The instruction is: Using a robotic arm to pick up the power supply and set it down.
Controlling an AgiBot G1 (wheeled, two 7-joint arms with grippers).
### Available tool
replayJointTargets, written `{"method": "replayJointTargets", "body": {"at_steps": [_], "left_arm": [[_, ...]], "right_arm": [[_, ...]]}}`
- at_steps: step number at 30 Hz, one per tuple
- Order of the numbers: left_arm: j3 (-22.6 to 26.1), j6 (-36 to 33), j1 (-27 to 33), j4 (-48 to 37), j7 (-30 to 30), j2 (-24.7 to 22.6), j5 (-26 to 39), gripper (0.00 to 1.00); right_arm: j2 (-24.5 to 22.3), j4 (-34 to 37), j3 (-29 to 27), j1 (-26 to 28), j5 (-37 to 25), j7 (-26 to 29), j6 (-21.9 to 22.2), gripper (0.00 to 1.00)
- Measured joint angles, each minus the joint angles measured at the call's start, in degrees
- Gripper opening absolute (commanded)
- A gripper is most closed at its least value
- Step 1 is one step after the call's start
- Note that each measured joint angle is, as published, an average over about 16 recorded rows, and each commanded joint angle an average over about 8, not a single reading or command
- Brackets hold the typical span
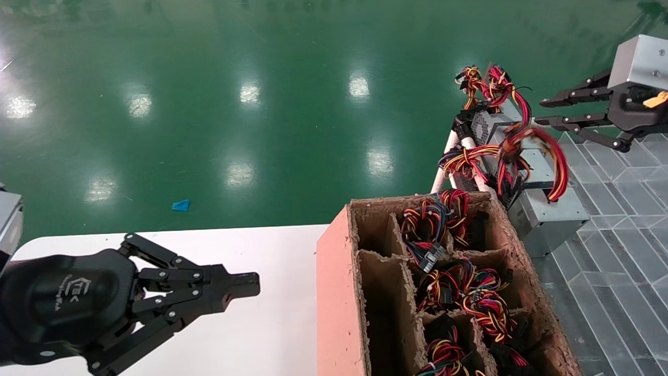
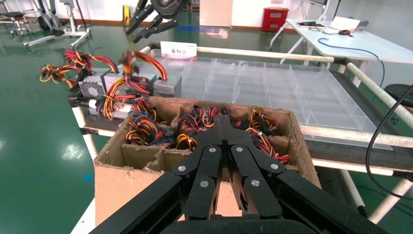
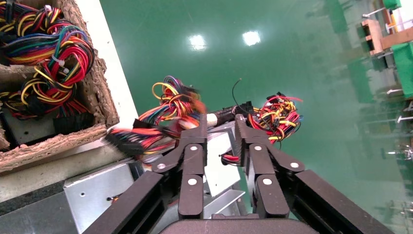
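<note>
Your right gripper, the one with the small yellow tag, hangs in the air with its fingers slightly parted and nothing between them. Just ahead of its fingertips and a little below lies the power supply, a grey metal box resting on the clear gridded tray, beside other grey boxes. Its wire bundle, red, yellow and black, arches up between the fingertips and the box.

Your left gripper is parked over the white table, fingers pressed together and empty, with the cardboard crate of wired units just ahead of it.

The likely trouble is the wires. If the fingers come down through the loop, they may close on cable instead of metal, and the box could swing or slip. The bundle also seems to lie against the neighbouring boxes' wires, so a lift might drag them along.

The right wrist view shows the gap between the fingers and a metal box edge close beneath them, which the head view does not. The left wrist view shows the whole tray behind the crate, and the right gripper high above the boxes.
</note>
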State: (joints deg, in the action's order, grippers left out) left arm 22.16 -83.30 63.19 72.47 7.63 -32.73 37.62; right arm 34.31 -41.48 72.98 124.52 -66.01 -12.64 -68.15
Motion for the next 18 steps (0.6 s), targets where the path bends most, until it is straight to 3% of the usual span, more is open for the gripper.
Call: {"method": "replayJointTargets", "body": {"at_steps": [9,18], "left_arm": [[0.0,0.0,0.0,0.0,0.0,0.0,0.0,0.0],[0.0,0.0,0.0,0.0,0.0,0.0,0.0,0.0]], "right_arm": [[-0.2,-1.2,-2.7,-1.2,4.0,-0.3,0.0,1.0],[-0.3,-4.2,-8.5,-7.2,7.7,1.5,-1.4,1.0]]}}
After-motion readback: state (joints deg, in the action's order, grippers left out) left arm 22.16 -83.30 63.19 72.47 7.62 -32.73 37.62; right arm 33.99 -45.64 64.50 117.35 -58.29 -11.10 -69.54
